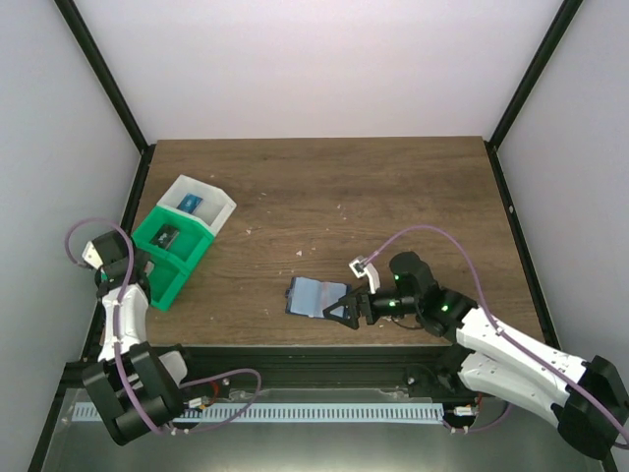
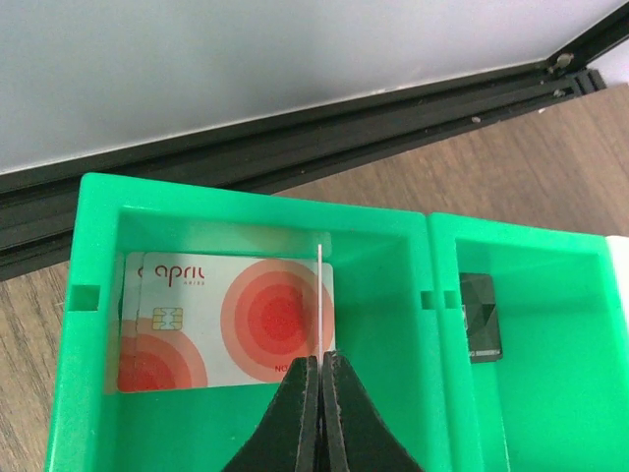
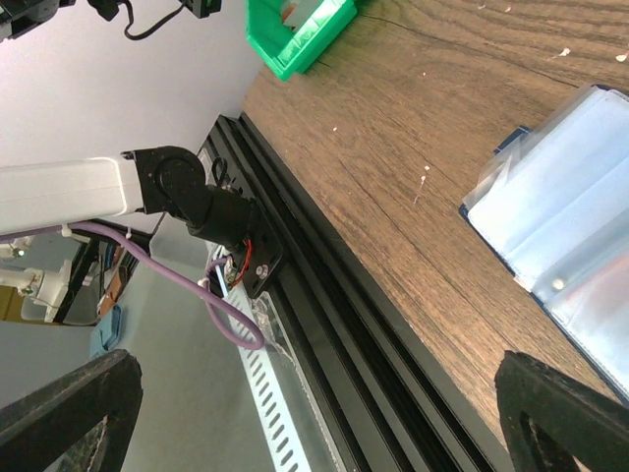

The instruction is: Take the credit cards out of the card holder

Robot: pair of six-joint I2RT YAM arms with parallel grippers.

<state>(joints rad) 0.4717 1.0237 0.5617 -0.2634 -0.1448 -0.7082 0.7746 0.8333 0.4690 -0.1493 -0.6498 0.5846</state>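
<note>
The job looks well along. Two credit cards (image 2: 231,320) lie flat and overlapping in the end compartment of the green bin (image 2: 246,192), which sits at about 9 o'clock on the table (image 1: 393,197). The left hand (image 2: 321,359) hangs right over that compartment with its fingers pinched together on a third card (image 2: 321,285). This card is held upright and edge-on, so it shows only as a thin pale line above the fingertips. It has not been let go, so that delivery is one release short of done.

The card holder (image 1: 316,297) lies spread open at about 6 o'clock, close to the near edge of the table and well apart from the bin. The right hand (image 1: 342,311) sits at the holder's 4 o'clock corner with its fingers spread wide, gripping nothing. From the right wrist view the holder's pockets look like pale, clear sleeves. A pinkish card shows in the part that is visible, but only a part of the holder is in that view, so I cannot tell whether another card is left inside.

My reading is that what remains is dropping the pinched card into the bin, then taking out the card still in the holder and checking its pockets for any others. A small dark object (image 2: 482,320) in the next green compartment plays no part here.
</note>
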